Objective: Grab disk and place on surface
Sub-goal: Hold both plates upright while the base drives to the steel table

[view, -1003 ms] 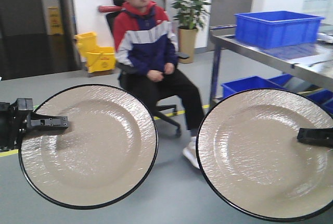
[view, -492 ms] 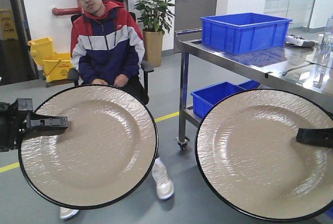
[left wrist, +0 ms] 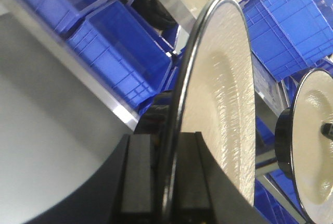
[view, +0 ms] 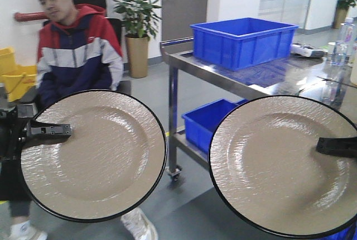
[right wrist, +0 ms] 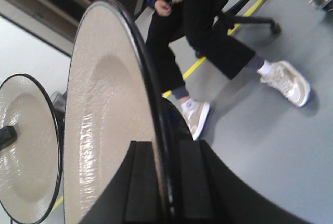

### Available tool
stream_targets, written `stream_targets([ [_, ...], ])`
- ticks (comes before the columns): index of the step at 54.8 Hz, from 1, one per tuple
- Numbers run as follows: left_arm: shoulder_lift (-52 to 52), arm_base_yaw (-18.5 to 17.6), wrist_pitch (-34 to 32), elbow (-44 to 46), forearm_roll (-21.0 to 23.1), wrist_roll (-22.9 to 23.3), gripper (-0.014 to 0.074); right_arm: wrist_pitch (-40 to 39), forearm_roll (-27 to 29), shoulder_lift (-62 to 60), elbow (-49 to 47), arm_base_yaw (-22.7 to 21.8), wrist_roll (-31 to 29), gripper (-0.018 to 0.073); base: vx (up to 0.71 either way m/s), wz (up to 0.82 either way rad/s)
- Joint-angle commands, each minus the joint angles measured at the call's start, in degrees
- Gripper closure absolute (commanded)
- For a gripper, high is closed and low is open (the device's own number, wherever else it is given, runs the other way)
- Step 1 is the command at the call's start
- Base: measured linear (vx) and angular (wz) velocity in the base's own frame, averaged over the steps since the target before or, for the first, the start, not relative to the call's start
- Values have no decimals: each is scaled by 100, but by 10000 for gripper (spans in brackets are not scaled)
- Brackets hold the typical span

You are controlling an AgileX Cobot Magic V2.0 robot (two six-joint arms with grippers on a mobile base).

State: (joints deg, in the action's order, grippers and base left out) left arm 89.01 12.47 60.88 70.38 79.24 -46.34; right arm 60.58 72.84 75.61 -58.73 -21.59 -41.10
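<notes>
Front view: left gripper (view: 66,131) pinches the left disk (view: 95,156) at its 9 o'clock rim. The right gripper (view: 324,147) clamps the right disk (view: 279,164) at 3 o'clock. Both disks are upright in the air, with the steel surface (view: 290,81) behind at 1 o'clock.

Left wrist: rim wedged between both fingers (left wrist: 136,177).

Right wrist: looks like the same, but contact's murky.

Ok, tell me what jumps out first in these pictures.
Two beige plates with black rims fill the foreground, the left plate clamped at its rim by the left hand, the right plate by the right hand. Behind, a blue bin stands on the steel table; a man sits at left.
</notes>
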Motion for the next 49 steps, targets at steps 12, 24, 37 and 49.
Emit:
stream_targets([
  [12, -271, -14, 156, 192, 789, 90, 598, 63, 715, -208, -196, -28, 37, 568, 53, -40],
  [24, -271, -14, 150, 192, 789, 90, 598, 42, 716, -208, -196, -28, 37, 568, 52, -45],
  [37, -271, -14, 150, 192, 789, 90, 598, 38, 716, -208, -196, -28, 37, 568, 49, -48],
  [49, -271, -14, 143, 192, 789, 90, 598, 36, 715, -208, -196, -28, 37, 568, 45, -54],
])
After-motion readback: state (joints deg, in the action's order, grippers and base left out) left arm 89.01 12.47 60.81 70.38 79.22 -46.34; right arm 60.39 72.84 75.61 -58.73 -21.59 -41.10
